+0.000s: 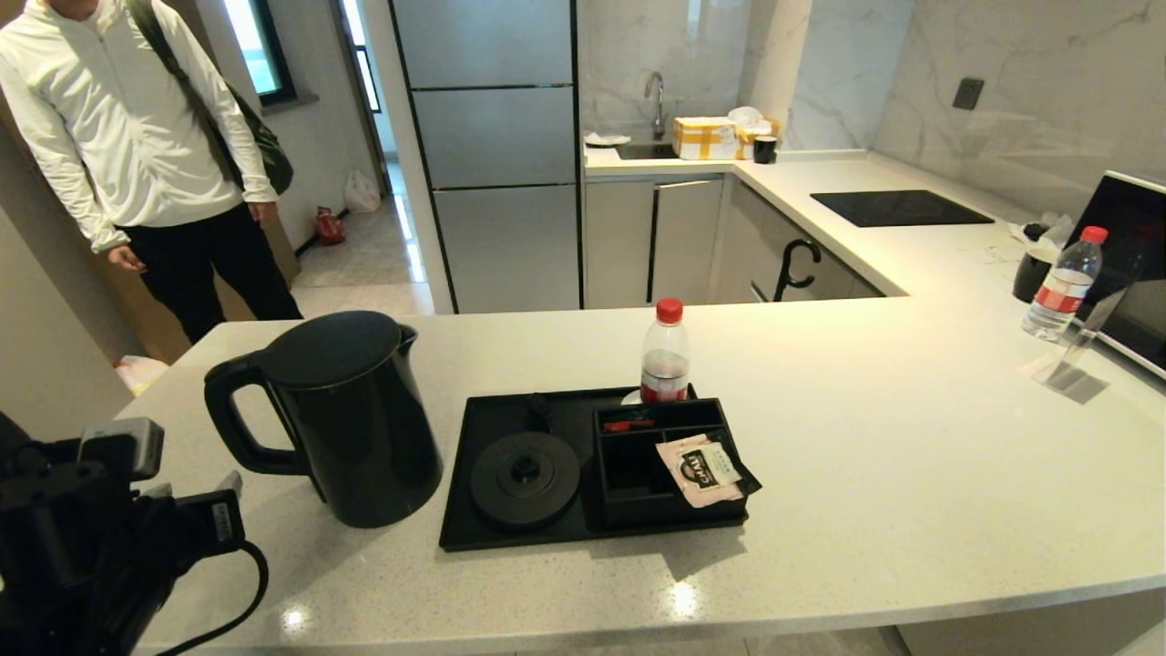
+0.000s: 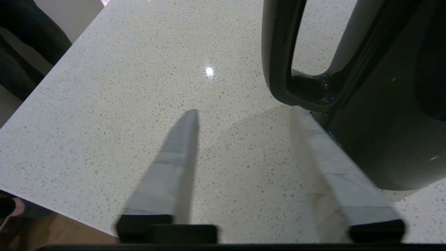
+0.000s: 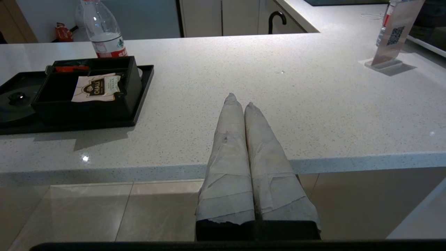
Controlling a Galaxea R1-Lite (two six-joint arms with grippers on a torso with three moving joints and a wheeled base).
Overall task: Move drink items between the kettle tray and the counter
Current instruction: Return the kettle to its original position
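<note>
At the far left the left gripper (image 2: 244,115) hovers over the pale speckled stone counter (image 1: 911,474), fingers spread and holding nothing, one fingertip just beside the loop handle of the tall matte-black electric kettle (image 1: 351,419), which stands on the counter left of the flat black kettle tray (image 1: 455,510). The small clear red-capped bottle (image 1: 665,351) stands at the tray's far edge (whether on it, I cannot tell). The right gripper (image 3: 240,101) is pressed closed, empty.

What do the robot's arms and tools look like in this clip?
The left arm is black, carrying a grey camera block, a white label and a looping black cable. Both the left tool and right tool have long tapering fingers wrapped in pale grey tape on black bases.
</note>
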